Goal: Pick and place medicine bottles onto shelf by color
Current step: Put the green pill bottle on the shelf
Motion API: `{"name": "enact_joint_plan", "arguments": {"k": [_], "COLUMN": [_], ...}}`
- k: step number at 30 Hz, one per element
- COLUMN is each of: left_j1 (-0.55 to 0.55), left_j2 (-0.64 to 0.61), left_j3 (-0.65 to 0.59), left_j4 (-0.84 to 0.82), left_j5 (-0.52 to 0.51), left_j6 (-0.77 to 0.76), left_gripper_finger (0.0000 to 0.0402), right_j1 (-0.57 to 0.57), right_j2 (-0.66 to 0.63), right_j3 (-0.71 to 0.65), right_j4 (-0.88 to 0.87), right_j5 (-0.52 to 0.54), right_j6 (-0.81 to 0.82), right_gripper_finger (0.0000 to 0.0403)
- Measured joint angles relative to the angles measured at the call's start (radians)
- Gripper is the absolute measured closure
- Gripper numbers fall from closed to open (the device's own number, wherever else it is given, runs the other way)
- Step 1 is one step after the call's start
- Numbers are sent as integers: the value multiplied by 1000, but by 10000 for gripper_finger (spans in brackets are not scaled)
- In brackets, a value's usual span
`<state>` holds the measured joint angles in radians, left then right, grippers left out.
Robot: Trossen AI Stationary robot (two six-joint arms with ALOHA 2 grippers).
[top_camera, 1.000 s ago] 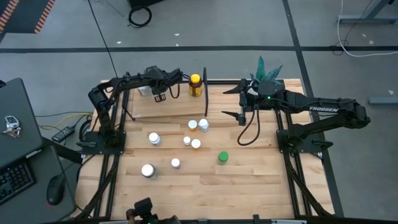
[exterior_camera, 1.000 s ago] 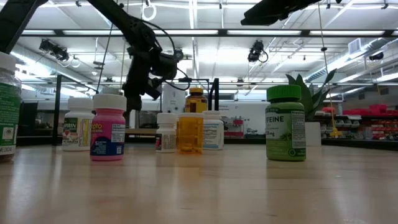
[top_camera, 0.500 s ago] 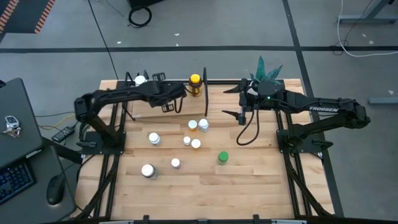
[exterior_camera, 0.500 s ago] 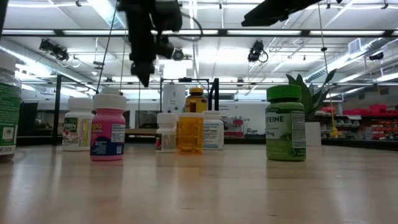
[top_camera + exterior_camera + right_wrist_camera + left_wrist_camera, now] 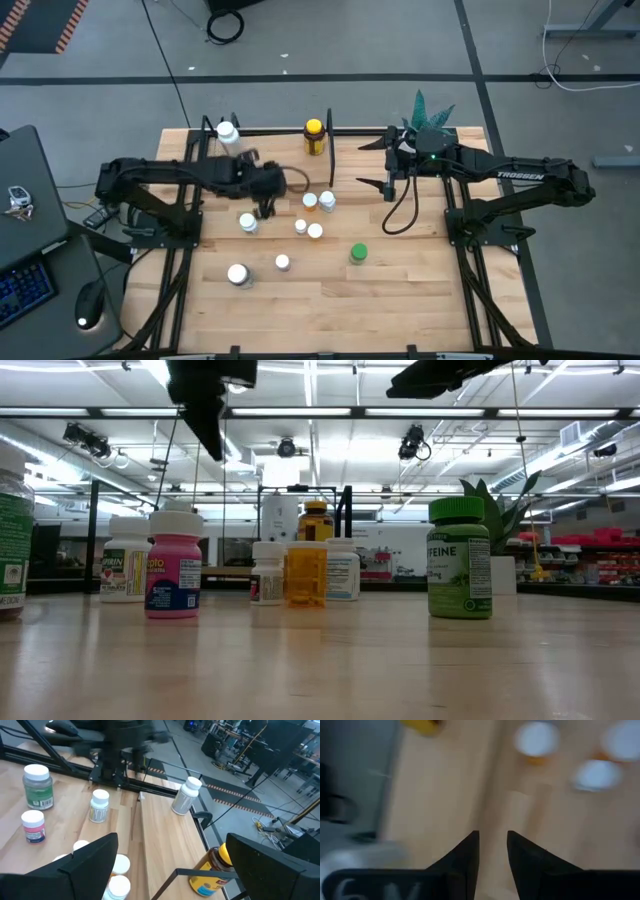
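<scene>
- The left gripper [image 5: 266, 207] hangs over the table, at the front edge of the shelf [image 5: 280, 170], with its fingers [image 5: 465, 857] close together, only a narrow slit between them, and nothing held.
- In the high view the nearest bottle, a white-capped one [image 5: 248, 223], stands on the table just beside this gripper at about 7 o'clock, apart from it.
- An orange bottle [image 5: 310, 202] and a white bottle [image 5: 327, 201] stand touching side by side at 3 o'clock from the left gripper, near it.
- Two more white-capped bottles [image 5: 301, 227] [image 5: 315, 231] stand at about 4 o'clock from it.
- A small pink bottle [image 5: 283, 262] and a larger white-capped bottle [image 5: 238, 274] stand farther toward 6 o'clock, well apart from the gripper.
- The green bottle [image 5: 358, 254] stands alone at about 4 o'clock, the farthest of the table group.
- On the shelf a white bottle [image 5: 227, 131] stands at the back left corner, at 11 o'clock from the left gripper, and the amber bottle with the yellow cap [image 5: 314, 137] stands at the back, at 1 o'clock.
- The right wrist view shows that white bottle [image 5: 184, 796] standing by the black frame rod.
- The right gripper [image 5: 385, 165] waits to the right of the shelf, beside the potted plant [image 5: 428, 108], its fingers [image 5: 85, 860] spread wide and empty.
</scene>
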<state>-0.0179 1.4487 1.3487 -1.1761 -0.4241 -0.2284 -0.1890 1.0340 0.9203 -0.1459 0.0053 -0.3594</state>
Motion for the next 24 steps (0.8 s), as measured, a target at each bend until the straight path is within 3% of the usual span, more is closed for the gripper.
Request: {"name": "enact_joint_plan", "arguments": {"k": [7, 14, 20, 24], "left_j1": [-145, -313, -481, -550], "left_j2": [7, 7, 7, 7], "left_j3": [0, 0, 0, 0], "left_j4": [-59, -53, -38, 22], "left_j5": [310, 478, 502, 454], "left_j6": [-336, -710, -932, -1030], "left_gripper_finger": [295, 296, 315, 336], "right_j1": [0, 0, 0, 0], "right_j2": [0, 0, 0, 0], "right_j3": [0, 0, 0, 0], "right_j4": [52, 64, 90, 123], "right_j5": [-30, -52, -53, -72], "right_j6": [-7, -18, -37, -47], "right_gripper_finger": [24, 24, 24, 24]}}
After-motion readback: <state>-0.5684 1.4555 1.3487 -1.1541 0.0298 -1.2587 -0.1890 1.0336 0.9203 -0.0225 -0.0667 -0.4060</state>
